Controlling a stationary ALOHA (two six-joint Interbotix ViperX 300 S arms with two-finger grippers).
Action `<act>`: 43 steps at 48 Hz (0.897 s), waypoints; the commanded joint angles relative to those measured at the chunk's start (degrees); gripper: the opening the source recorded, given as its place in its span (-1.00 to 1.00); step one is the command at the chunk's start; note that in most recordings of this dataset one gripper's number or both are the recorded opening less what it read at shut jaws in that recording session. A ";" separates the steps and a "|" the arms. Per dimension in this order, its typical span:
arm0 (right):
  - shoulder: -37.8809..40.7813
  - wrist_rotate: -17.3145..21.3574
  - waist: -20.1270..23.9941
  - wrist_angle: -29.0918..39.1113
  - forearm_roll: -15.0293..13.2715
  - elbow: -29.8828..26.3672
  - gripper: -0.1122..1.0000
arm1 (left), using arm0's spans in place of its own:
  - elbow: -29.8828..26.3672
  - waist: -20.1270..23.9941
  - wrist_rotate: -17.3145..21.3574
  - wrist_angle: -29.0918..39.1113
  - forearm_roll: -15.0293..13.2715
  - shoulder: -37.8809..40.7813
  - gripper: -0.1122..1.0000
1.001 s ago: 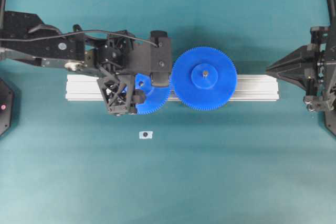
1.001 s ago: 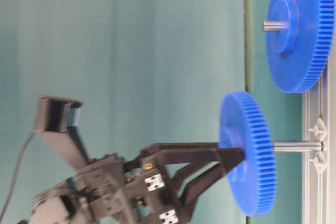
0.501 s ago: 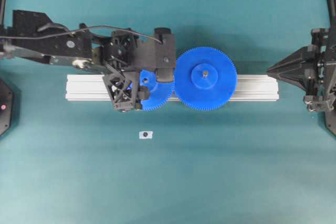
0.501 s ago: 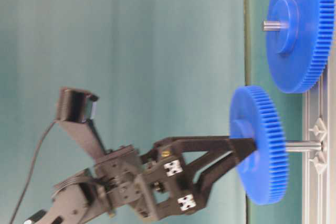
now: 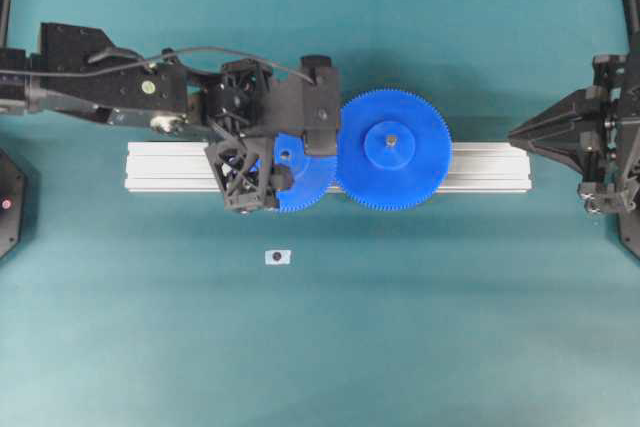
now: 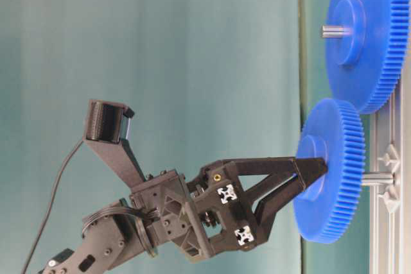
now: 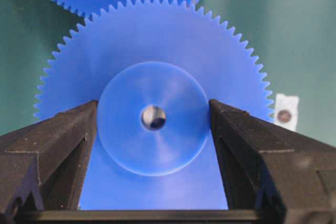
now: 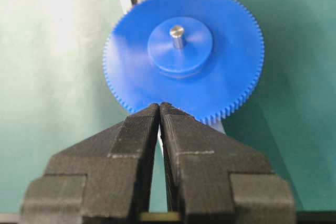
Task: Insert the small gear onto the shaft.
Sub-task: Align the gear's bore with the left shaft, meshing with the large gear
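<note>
- The long ribbed silver aluminium rail lies across the teal table; it looks heavy and rigid, a firm base that should not shift when I push a gear down.
- The larger blue plastic toothed gear sits on its own grey pin on the rail, its teeth just beside those of the one I carry.
- The small gear, a blue plastic toothed disc with a raised round hub, looks light, stiff and smooth. I judge the hub the right place to hold, since the fine teeth could chip or slip.
- My left gripper is clamped on that hub, one black finger each side.
- My right gripper is pinched together on nothing, well apart from the work.
- The shaft, a thin grey metal pin, stands on the rail with the small gear not yet threaded on.
</note>
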 commanded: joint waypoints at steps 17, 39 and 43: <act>0.18 0.44 -0.18 -0.26 0.00 -0.70 -0.53 | 1.67 0.26 -0.88 5.01 0.09 -2.72 0.50; 0.18 0.44 -0.18 -1.32 0.00 -0.70 -0.53 | 1.93 0.26 -0.53 6.94 0.09 -2.55 0.50; 0.18 0.44 -0.18 -1.41 0.00 -0.79 -0.53 | 2.20 0.35 -0.70 8.17 0.09 -2.20 0.50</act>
